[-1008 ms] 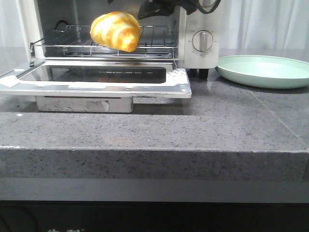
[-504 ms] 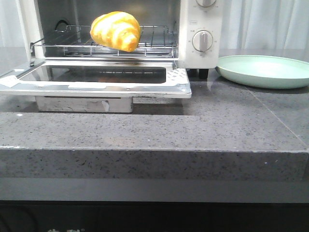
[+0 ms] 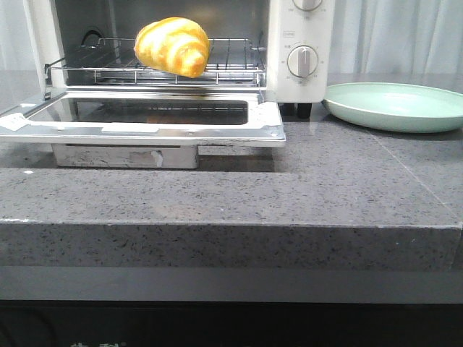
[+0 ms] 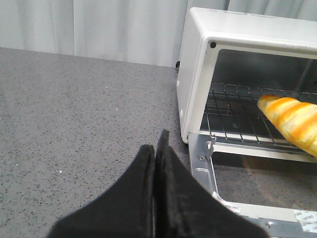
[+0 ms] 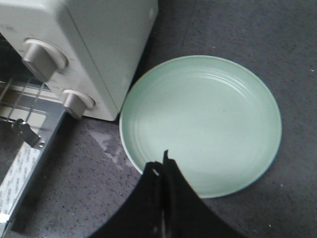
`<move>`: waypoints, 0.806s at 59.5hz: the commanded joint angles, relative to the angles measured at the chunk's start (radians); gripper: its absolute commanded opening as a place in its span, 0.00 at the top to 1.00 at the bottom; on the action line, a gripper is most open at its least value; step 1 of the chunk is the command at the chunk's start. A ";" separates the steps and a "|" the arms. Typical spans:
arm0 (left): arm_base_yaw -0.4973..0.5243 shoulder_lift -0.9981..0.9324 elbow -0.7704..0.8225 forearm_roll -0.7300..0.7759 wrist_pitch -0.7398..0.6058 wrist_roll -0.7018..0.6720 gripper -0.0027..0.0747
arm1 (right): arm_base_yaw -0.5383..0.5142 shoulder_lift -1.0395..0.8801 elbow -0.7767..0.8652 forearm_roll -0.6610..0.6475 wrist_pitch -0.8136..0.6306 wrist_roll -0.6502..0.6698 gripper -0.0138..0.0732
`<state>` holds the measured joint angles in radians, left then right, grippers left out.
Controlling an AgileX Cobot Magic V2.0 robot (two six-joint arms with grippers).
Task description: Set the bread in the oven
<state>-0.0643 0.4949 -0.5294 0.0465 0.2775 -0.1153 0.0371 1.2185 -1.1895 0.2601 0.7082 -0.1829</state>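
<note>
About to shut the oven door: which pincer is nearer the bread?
Probably left. The left pincer sits off the oven's outer side, the bread in sight on the rack. The right pincer hangs over the plate, past the knobs.

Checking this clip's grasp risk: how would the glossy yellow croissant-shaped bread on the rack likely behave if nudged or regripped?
The glossy golden croissant-shaped bread looks smooth, so probably slippery. Its rounded body rests on the thin wire rack near the front edge, so a push might roll it. It shows no sagging, so it is likely fairly stiff.
</note>
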 commanded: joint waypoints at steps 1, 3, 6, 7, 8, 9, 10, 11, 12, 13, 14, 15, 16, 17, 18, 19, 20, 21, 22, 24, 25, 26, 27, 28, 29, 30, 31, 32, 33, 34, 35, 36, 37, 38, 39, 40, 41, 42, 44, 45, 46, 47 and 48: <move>0.002 0.003 -0.026 0.000 -0.072 -0.010 0.99 | -0.014 -0.110 0.055 0.003 -0.112 -0.009 0.92; 0.002 0.003 -0.026 0.000 -0.072 -0.010 0.99 | -0.014 -0.139 0.098 0.008 -0.143 -0.009 0.92; 0.002 0.003 -0.026 0.000 -0.072 -0.010 0.99 | -0.014 -0.193 0.159 0.022 -0.187 -0.009 0.92; 0.002 0.003 -0.026 0.000 -0.072 -0.010 0.99 | -0.014 -0.209 0.177 0.027 -0.200 -0.009 0.92; 0.002 0.003 -0.026 0.000 -0.072 -0.010 0.99 | -0.014 -0.224 0.195 0.032 -0.213 -0.009 0.92; 0.002 0.003 -0.026 0.000 -0.072 -0.010 0.99 | -0.014 -0.248 0.222 0.041 -0.233 -0.009 0.92; 0.002 0.003 -0.026 0.000 -0.072 -0.010 0.99 | -0.014 -0.265 0.241 0.046 -0.246 -0.009 0.92; 0.002 0.003 -0.026 0.000 -0.072 -0.010 0.99 | -0.014 -0.290 0.259 0.051 -0.259 -0.009 0.92; 0.002 0.003 -0.026 0.000 -0.072 -0.010 0.99 | -0.014 -0.306 0.287 0.057 -0.276 -0.009 0.92; 0.002 0.003 -0.026 0.000 -0.072 -0.010 0.99 | -0.014 -0.330 0.305 0.061 -0.288 -0.009 0.92; 0.002 0.003 -0.026 0.000 -0.072 -0.010 0.99 | -0.014 -0.346 0.322 0.064 -0.300 -0.009 0.92; 0.002 0.003 -0.026 0.000 -0.072 -0.010 0.99 | -0.014 -0.362 0.340 0.067 -0.316 -0.009 0.92; 0.002 0.003 -0.026 0.000 -0.072 -0.010 0.99 | -0.014 -0.378 0.366 0.067 -0.326 -0.009 0.92; 0.002 0.003 -0.026 0.000 -0.072 -0.010 0.99 | -0.014 -0.401 0.384 0.067 -0.341 -0.009 0.92; 0.002 0.003 -0.026 0.000 -0.072 -0.010 0.99 | -0.014 -0.415 0.409 0.067 -0.352 -0.009 0.92; 0.002 0.003 -0.026 0.000 -0.072 -0.010 0.99 | -0.014 -0.431 0.426 0.067 -0.362 -0.009 0.92; 0.002 0.003 -0.026 0.000 -0.072 -0.010 0.99 | -0.014 -0.456 0.449 0.067 -0.376 -0.009 0.92; 0.002 0.003 -0.026 0.000 -0.072 -0.010 0.99 | -0.014 -0.473 0.465 0.067 -0.385 -0.009 0.92; 0.002 0.003 -0.026 0.000 -0.072 -0.010 0.99 | -0.014 -0.496 0.488 0.067 -0.400 -0.009 0.92; 0.002 0.003 -0.026 0.000 -0.072 -0.010 0.99 | -0.014 -0.544 0.523 0.067 -0.424 -0.009 0.92; 0.002 0.003 -0.026 0.000 -0.072 -0.010 0.99 | -0.014 -0.567 0.543 0.067 -0.436 -0.009 0.92; 0.002 0.003 -0.026 0.000 -0.072 -0.010 0.99 | -0.014 -0.582 0.555 0.067 -0.443 -0.009 0.92; 0.002 0.003 -0.026 0.000 -0.072 -0.010 0.99 | -0.014 -0.597 0.566 0.067 -0.454 -0.009 0.92; 0.002 0.003 -0.026 0.000 -0.072 -0.010 0.99 | -0.014 -0.618 0.582 0.067 -0.460 -0.009 0.92; 0.002 0.003 -0.026 0.000 -0.072 -0.010 0.99 | -0.014 -0.631 0.592 0.067 -0.469 -0.009 0.92; 0.002 0.003 -0.026 0.000 -0.072 -0.010 0.99 | -0.014 -0.650 0.606 0.067 -0.475 -0.009 0.92; 0.002 0.003 -0.026 0.000 -0.072 -0.010 0.99 | -0.014 -0.661 0.614 0.067 -0.481 -0.009 0.92; 0.002 0.003 -0.026 0.000 -0.072 -0.010 0.99 | -0.014 -0.672 0.625 0.067 -0.485 -0.009 0.92; 0.002 0.003 -0.026 0.000 -0.072 -0.010 0.99 | -0.014 -0.682 0.631 0.067 -0.487 -0.009 0.92; 0.002 0.003 -0.026 0.000 -0.072 -0.010 0.99 | -0.014 -0.695 0.639 0.067 -0.487 -0.009 0.92; 0.002 0.003 -0.026 0.000 -0.072 -0.010 0.99 | -0.014 -0.704 0.643 0.067 -0.487 -0.009 0.92; 0.002 0.003 -0.026 0.000 -0.072 -0.010 0.99 | -0.014 -0.715 0.649 0.067 -0.484 -0.009 0.92; 0.002 0.003 -0.026 0.000 -0.072 -0.010 0.99 | -0.014 -0.722 0.652 0.067 -0.481 -0.009 0.92; 0.002 0.003 -0.026 0.000 -0.072 -0.010 0.99 | -0.014 -0.728 0.655 0.067 -0.479 -0.009 0.92; 0.002 0.003 -0.026 0.000 -0.072 -0.010 0.99 | -0.014 -0.737 0.660 0.067 -0.478 -0.009 0.92; 0.002 0.003 -0.026 0.000 -0.072 -0.010 0.99 | -0.014 -0.741 0.662 0.067 -0.477 -0.009 0.92; 0.002 0.003 -0.026 0.000 -0.072 -0.010 0.99 | -0.014 -0.747 0.663 0.067 -0.474 -0.009 0.92; 0.002 0.003 -0.026 0.000 -0.072 -0.010 0.99 | -0.014 -0.749 0.665 0.067 -0.472 -0.009 0.92; 0.002 0.003 -0.026 0.000 -0.072 -0.010 0.99 | -0.014 -0.752 0.665 0.067 -0.468 -0.009 0.92; 0.002 0.003 -0.026 0.000 -0.072 -0.010 0.99 | -0.014 -0.752 0.665 0.067 -0.468 -0.009 0.92; 0.002 0.003 -0.026 0.000 -0.072 -0.010 0.99 | -0.014 -0.752 0.665 0.067 -0.468 -0.009 0.92; 0.002 0.003 -0.026 0.000 -0.072 -0.010 0.99 | -0.014 -0.752 0.665 0.067 -0.468 -0.009 0.92; 0.002 0.003 -0.026 0.000 -0.072 -0.010 0.99 | -0.014 -0.752 0.665 0.067 -0.468 -0.009 0.92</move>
<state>-0.0643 0.4949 -0.5294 0.0465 0.2775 -0.1153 0.0301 0.4677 -0.4988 0.3174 0.3195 -0.1829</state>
